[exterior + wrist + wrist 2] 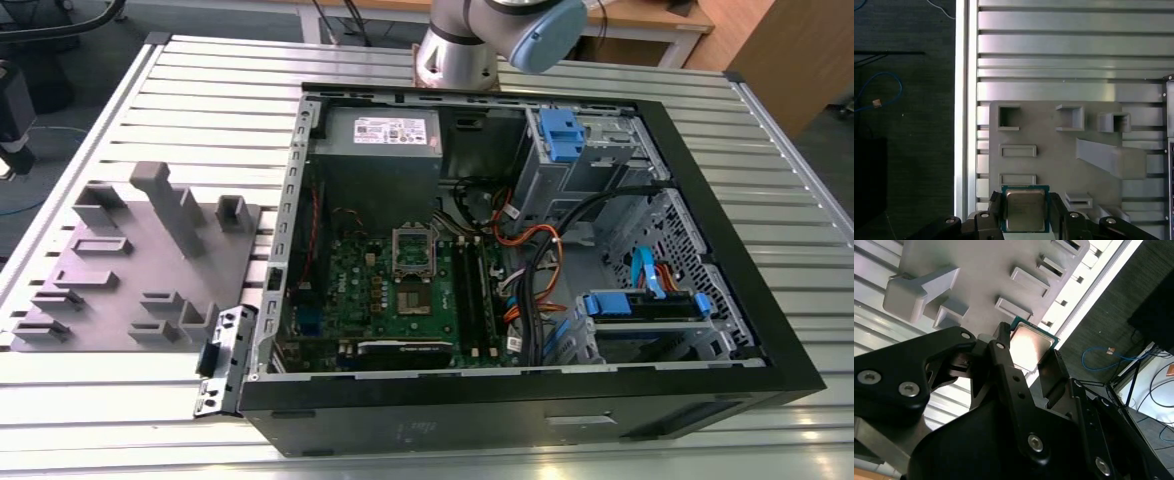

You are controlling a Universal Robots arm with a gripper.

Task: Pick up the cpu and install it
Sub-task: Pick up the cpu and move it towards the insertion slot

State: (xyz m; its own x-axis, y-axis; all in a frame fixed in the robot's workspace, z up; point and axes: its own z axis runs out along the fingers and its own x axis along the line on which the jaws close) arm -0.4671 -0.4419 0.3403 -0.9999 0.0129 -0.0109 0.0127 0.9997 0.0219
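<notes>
Your gripper (1026, 200) is pinching the cpu (1025, 212). Its two black fingers (995, 210) press on opposite edges of the chip, and the dull silver top faces the camera in both wrist views. In the second wrist view the same grip shows from the side: the gripper (1028, 344) holds the cpu (1030, 347) with its green rim peeking out past one fingertip.

The chip is held over the grey tray (1054, 160), at the tray's edge and just beside one of its shallow rectangular pockets (1017, 179). You can't tell from these views how far off the tray's surface it is.

In the exterior view the tray (120, 290) lies on the slatted table (200, 90). The open case (534, 415) lies just beside the tray, on the exterior view's right of it. Inside the case, well apart from the tray, you see the green board (360, 290) and on it the socket (414, 245). The arm (494, 40) stands on the table beyond the case, further from the tray than the case's near wall.
</notes>
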